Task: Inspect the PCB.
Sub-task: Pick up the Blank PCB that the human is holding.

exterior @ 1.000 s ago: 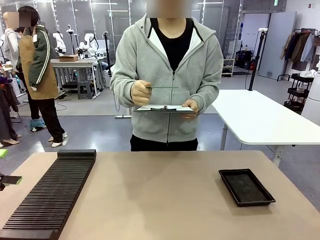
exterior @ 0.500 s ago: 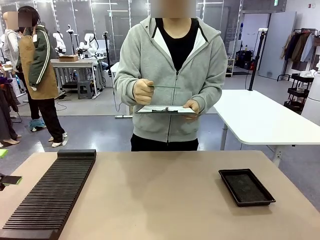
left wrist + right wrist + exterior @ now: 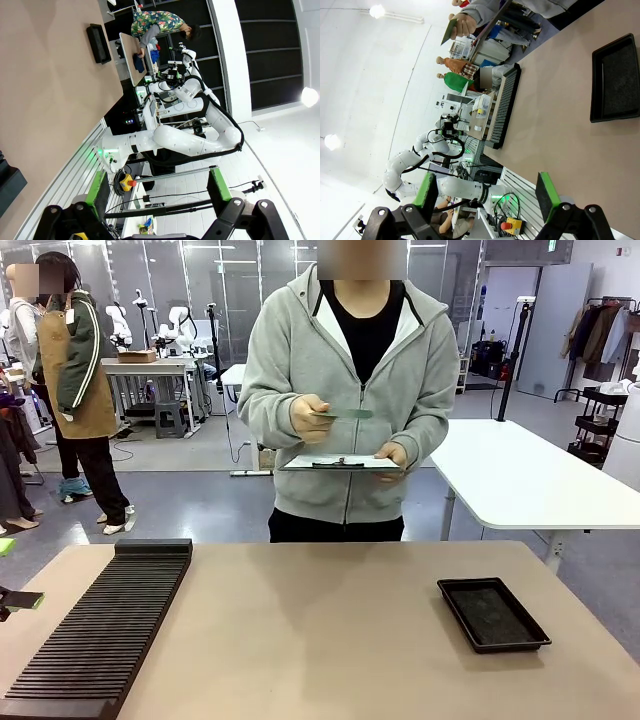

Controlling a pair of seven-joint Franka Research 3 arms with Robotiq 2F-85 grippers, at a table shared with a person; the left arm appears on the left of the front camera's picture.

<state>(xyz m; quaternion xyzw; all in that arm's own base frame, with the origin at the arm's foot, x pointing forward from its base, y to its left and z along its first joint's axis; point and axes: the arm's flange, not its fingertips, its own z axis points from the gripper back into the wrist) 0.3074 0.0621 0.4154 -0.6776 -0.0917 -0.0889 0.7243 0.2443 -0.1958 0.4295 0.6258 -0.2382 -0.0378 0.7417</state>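
Note:
Across the table stands a person holding the PCB (image 3: 345,414), a thin green board, in one hand at chest height, tilted slightly over a clipboard (image 3: 340,462) held in the other hand. The right wrist view catches the PCB (image 3: 451,26) at the top, pinched in the person's hand (image 3: 466,22). My left gripper (image 3: 10,573) hangs at the far left edge beside the rack, its green pads apart. In its own view the left gripper (image 3: 157,190) is open on nothing. Far from the board, the right gripper (image 3: 485,196) is also open and holds nothing.
A long black slotted rack (image 3: 110,625) lies on the left of the tan table (image 3: 320,640). A shallow black tray (image 3: 492,613) sits at the right. A white table (image 3: 510,475) stands behind it, and another person (image 3: 75,380) stands far off at the left.
The person has shifted slightly to the right and lifted and tilted the PCB, so its green face now shows. Neither gripper has moved.

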